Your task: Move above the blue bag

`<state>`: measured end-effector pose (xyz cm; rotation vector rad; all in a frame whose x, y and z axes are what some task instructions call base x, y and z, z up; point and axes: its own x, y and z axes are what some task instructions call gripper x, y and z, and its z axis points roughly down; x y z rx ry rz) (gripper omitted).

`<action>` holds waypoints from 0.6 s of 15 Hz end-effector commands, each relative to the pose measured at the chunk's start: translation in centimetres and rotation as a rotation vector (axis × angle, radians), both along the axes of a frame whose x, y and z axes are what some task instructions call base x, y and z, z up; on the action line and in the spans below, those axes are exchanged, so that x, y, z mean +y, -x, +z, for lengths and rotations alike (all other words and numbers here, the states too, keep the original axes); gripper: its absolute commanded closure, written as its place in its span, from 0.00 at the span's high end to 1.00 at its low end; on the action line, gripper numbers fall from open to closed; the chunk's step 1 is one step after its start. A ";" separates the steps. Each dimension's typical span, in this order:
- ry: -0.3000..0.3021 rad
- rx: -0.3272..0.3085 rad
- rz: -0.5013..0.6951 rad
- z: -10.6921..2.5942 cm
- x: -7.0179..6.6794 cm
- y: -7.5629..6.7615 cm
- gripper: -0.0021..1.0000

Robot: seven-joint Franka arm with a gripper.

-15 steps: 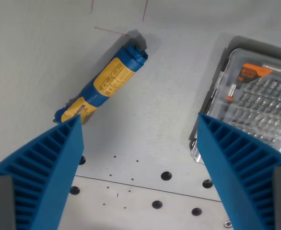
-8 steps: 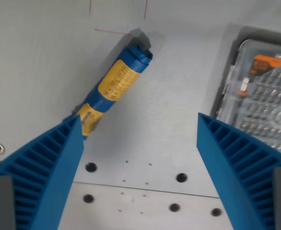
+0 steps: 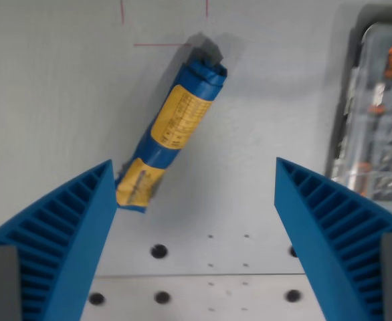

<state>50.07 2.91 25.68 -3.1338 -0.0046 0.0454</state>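
Observation:
The blue bag is a rolled blue packet with yellow labels, lying slantwise on the grey table, its lower end near the wrist view's left finger. My gripper hangs above the table, open, with nothing between its ribbed blue fingers. The bag's lower tip sits just beside the left fingertip; most of the bag lies up and slightly left of the midpoint between the fingers.
A clear plastic case of screwdriver bits with an orange part lies at the wrist view's right edge. Thin red lines mark the table above the bag. Bolt holes dot the table near the bottom.
The camera has moved: the whole scene has slid to the wrist view's right and down. The bag now sits nearer the middle and looks more upright; the bit case has slipped toward the right edge.

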 end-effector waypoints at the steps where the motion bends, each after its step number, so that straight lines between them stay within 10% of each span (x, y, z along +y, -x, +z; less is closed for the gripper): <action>1: -0.002 -0.096 -0.294 -1.3 0.6 0.5 1.00; 9: -0.011 -0.096 -0.469 -5.2 1.5 1.5 1.00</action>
